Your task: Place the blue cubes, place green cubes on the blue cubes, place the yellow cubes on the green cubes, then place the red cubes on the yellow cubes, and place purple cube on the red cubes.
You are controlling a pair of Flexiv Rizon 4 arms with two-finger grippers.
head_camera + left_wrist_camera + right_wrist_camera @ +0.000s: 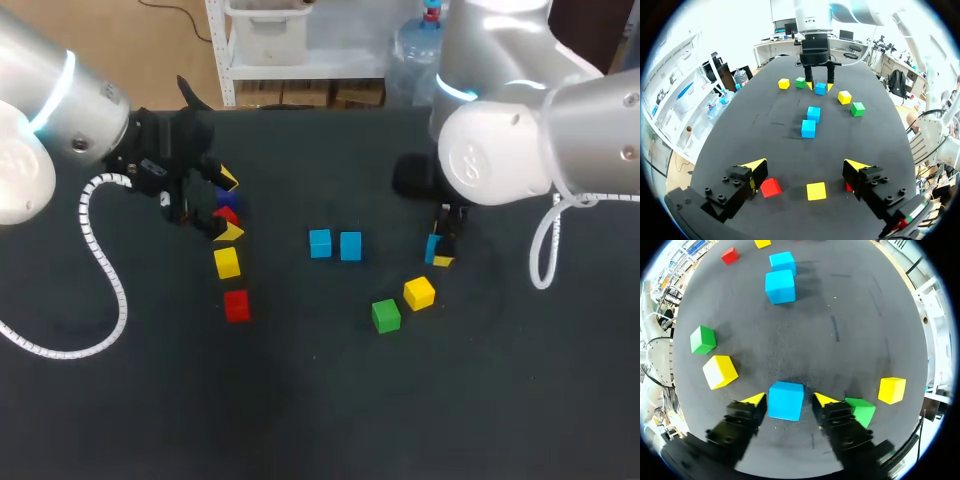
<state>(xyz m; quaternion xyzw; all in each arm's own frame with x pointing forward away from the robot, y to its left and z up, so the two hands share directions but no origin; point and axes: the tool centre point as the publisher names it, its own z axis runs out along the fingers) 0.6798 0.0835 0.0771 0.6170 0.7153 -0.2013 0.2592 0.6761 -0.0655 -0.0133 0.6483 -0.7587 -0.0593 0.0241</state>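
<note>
My right gripper [789, 399] stands low on the table with a blue cube [785, 400] between its fingers. A thin gap shows on each side, so it is open. In the head view the same blue cube [434, 247] is half hidden by that gripper [440, 248]. Two more blue cubes [320, 243] [350, 245] sit side by side mid-table. My left gripper [805, 167] hangs wide open above a red cube [771, 187] and a yellow cube [816, 190]. A second red cube [849, 187] peeks out by one finger. A dark purple cube [225, 198] lies under that gripper [231, 206].
A yellow cube [419, 292] and a green cube [386, 315] lie close in front of my right gripper. Another yellow cube [891, 390] and green cube [860, 410] sit on its far side, hidden in the head view. A red cube [237, 305] lies near the left.
</note>
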